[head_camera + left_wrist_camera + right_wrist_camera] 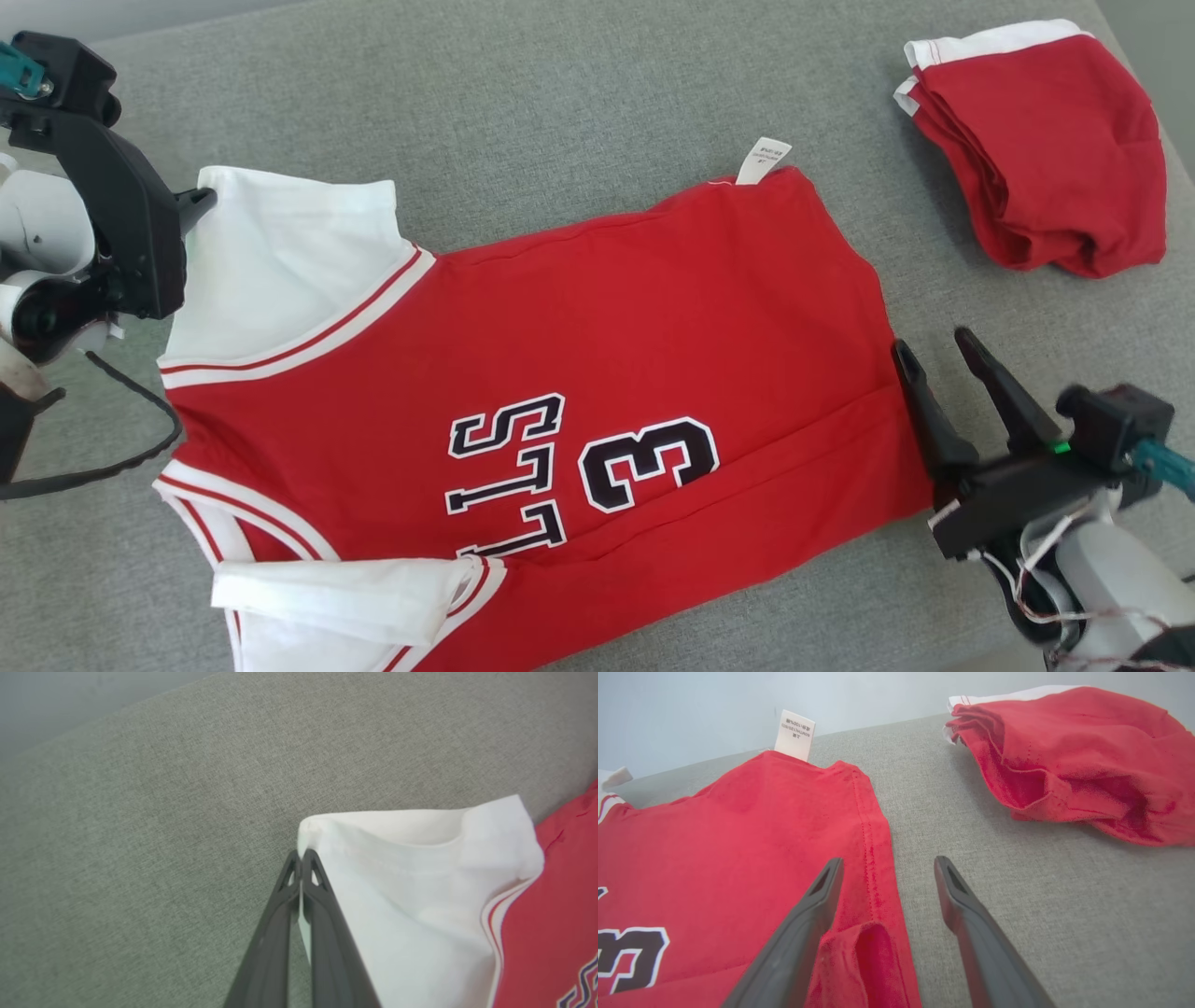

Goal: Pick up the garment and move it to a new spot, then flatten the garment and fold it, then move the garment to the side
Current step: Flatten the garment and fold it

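Jersey [597, 327] lies flat mid-frame on the grey surface [579, 84], left claw [201, 198] at the upper left pinching the white sleeve's [280, 261] edge, right claw [932, 341] spread wide over the hem, lower right.
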### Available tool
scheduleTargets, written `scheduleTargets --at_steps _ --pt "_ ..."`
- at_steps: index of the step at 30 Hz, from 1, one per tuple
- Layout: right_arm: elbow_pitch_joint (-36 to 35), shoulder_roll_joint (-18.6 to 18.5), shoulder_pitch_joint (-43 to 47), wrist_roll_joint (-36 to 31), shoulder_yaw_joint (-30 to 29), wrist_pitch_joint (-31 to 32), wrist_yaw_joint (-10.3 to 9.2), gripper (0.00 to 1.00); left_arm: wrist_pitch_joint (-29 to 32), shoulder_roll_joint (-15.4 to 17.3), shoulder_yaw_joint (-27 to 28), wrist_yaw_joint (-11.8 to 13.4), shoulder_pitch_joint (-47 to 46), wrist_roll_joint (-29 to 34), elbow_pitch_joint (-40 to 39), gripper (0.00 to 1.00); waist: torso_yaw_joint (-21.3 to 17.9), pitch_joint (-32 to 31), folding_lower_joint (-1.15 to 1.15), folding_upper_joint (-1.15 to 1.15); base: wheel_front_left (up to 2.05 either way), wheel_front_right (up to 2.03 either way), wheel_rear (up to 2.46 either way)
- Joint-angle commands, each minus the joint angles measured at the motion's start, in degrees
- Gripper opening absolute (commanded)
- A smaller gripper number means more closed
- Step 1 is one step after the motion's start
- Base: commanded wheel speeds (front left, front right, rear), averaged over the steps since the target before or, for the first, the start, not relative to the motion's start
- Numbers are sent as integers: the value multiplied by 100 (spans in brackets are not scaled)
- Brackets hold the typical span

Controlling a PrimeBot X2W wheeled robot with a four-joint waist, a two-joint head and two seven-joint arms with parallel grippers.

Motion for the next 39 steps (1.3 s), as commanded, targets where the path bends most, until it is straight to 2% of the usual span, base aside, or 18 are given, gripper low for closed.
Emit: scheduleTargets --at_steps 1,6,12,18,24,29,30,31,32,33,35,36,38,39 --pt "8 -29 -76 -7 34 -4 -6 100 -22 33 -20 3 68 -21 7 0 22 -23 0 0 0 0 0" --pt "198 -123 -775 264 368 364 -6 100 -166 113 -112 2 29 -115 -22 0 78 -56 0 0 0 0 0" --pt "679 -120 -1900 681 700 1370 -5 100 -208 127 -216 1 -126 -183 -37 0 201 -20 0 0 0 0 0" --pt "1521 -65 -2985 1036 1139 2539 -5 100 -229 192 -367 1 -273 -225 -86 0 378 70 0 0 0 0 0" --pt "2181 68 -3584 995 1592 3011 -5 100 -244 271 -479 1 -315 -292 -114 0 456 117 0 0 0 0 0" --pt "2622 220 -3828 992 2039 3149 -5 100 -262 327 -543 1 -369 -352 -131 0 486 145 0 0 0 0 0" --pt "2699 249 -3864 1014 2111 3124 -5 97 -263 328 -558 2 -374 -362 -135 0 493 150 0 0 0 0 0" --pt "2754 279 -3888 1036 2172 3089 -5 89 -259 332 -576 2 -378 -370 -137 0 498 155 0 0 0 0 0" --pt "2811 304 -3906 1059 2231 3054 -5 68 -261 337 -592 2 -379 -379 -137 0 501 158 0 0 0 0 0" --pt "2862 319 -3937 1067 2308 3035 -5 54 -265 343 -606 1 -379 -383 -136 0 503 158 0 0 0 0 0" --pt "2932 338 -3997 1113 2422 2984 -5 33 -284 360 -634 1 -380 -396 -128 0 501 153 0 0 0 0 0" --pt "2951 338 -4046 1121 2490 2934 -5 26 -294 372 -647 1 -380 -402 -123 0 497 148 0 0 0 0 0" --pt "2983 317 -4144 1172 2599 2860 -5 0 -319 380 -669 1 -373 -412 -119 0 489 132 0 0 0 0 0" --pt "3006 299 -4192 1181 2649 2815 -5 0 -361 392 -680 1 -369 -411 -126 0 485 121 0 0 0 0 0"
